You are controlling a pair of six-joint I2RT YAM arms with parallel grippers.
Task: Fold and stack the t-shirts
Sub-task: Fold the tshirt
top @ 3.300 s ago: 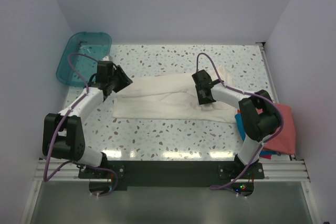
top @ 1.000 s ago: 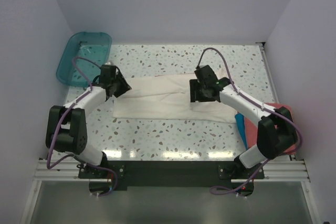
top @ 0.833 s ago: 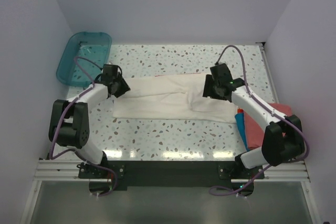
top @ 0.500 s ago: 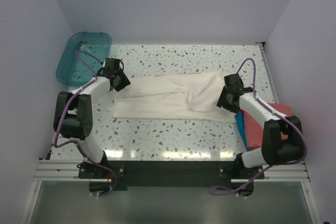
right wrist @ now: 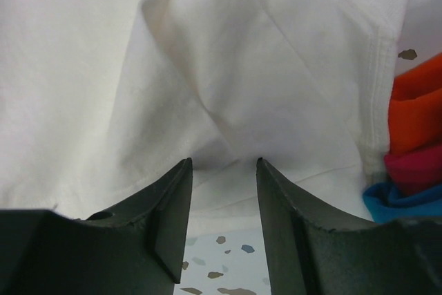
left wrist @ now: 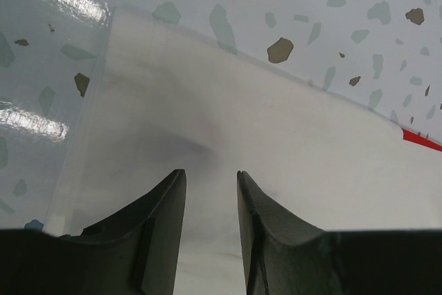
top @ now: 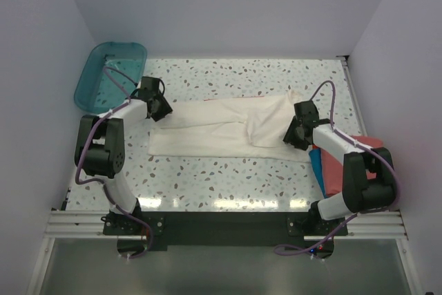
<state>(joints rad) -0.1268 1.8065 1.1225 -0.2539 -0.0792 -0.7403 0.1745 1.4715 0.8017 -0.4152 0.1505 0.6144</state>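
Note:
The cream-white t-shirt (top: 221, 128) lies as a long folded band across the middle of the table. My left gripper (top: 160, 107) is low over its left end, and the left wrist view shows this gripper (left wrist: 210, 172) open above flat white cloth (left wrist: 276, 136) with a red printed mark (left wrist: 421, 141) at the right. At the shirt's right end my right gripper (top: 293, 135) hangs low. In the right wrist view it (right wrist: 223, 160) is open, tips at a rumpled cloth edge (right wrist: 262, 67). The salmon-red shirt (top: 366, 164) and blue shirt (top: 316, 164) lie piled at the right.
A translucent teal tub (top: 110, 74) stands at the back left corner, just behind my left arm. White walls close the table on the left, back and right. Speckled tabletop (top: 228, 170) shows in front of the shirt.
My right gripper has travelled from the shirt's middle to its right end and its jaws have widened slightly. My left gripper has shifted slightly back and left at the left end.

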